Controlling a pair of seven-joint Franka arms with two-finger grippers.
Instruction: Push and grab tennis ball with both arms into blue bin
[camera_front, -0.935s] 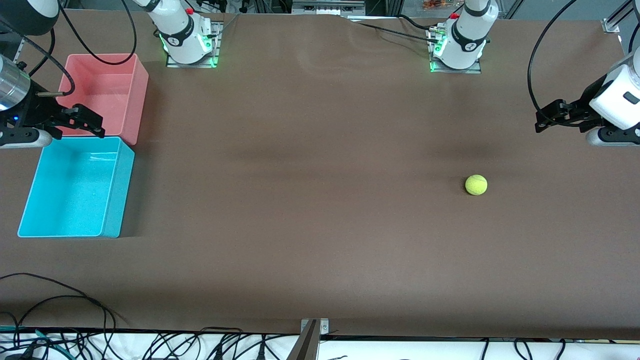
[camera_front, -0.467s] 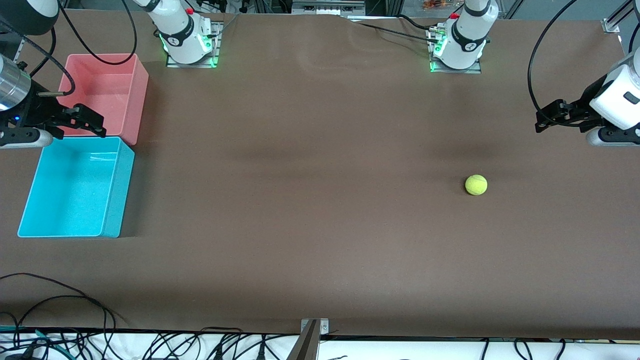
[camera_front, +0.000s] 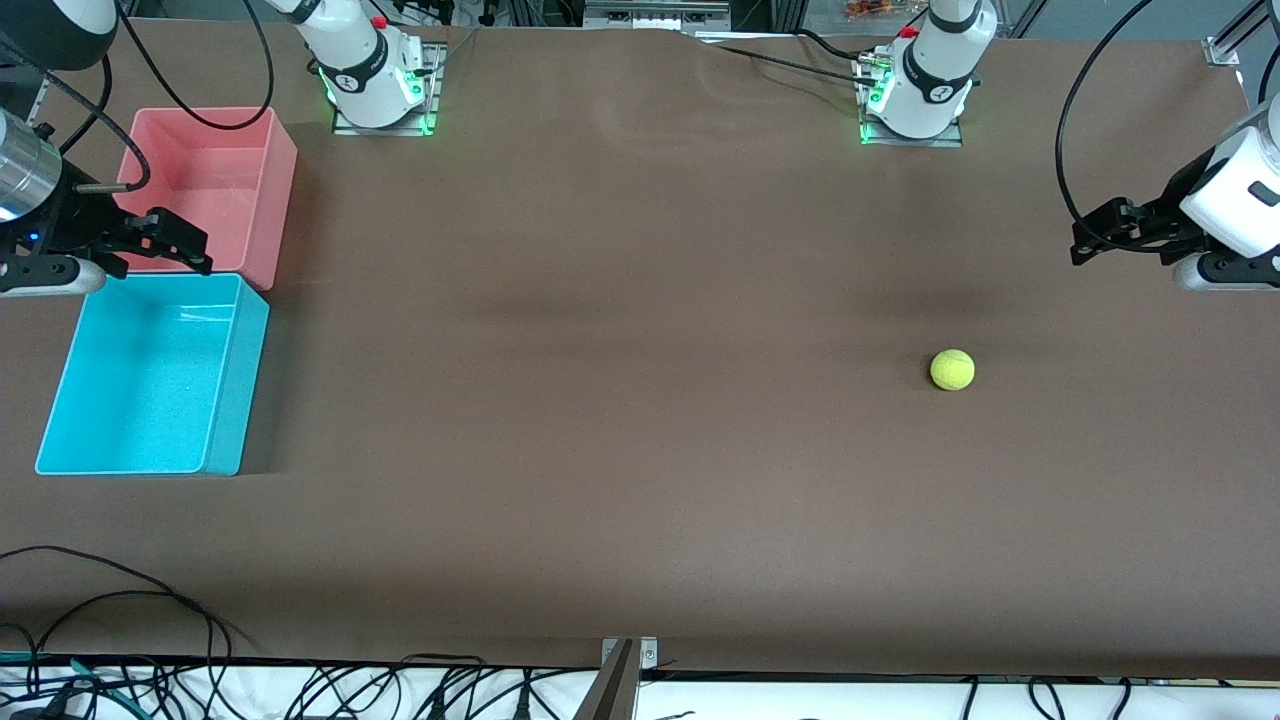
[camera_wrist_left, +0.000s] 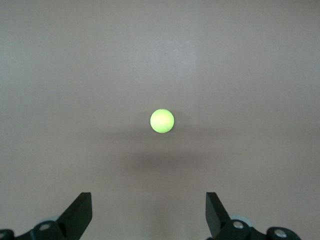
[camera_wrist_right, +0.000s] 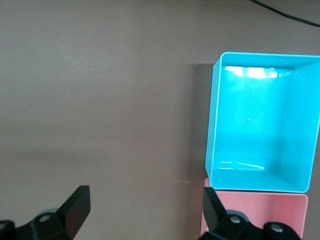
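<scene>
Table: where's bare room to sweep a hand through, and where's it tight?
Bare brown table runs between the blue bin and the tennis ball, and on to the front edge. Tight at the right arm's end: the pink bin abuts the blue one, with the open right gripper overhead. The open left gripper hangs over bare table.

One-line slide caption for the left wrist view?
Open left gripper hangs above the brown table, tennis ball lying untouched ahead of it.

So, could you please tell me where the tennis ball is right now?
The tennis ball lies on the bare table toward the left arm's end, apart from the blue bin at the right arm's end; the left wrist view shows it too.
</scene>
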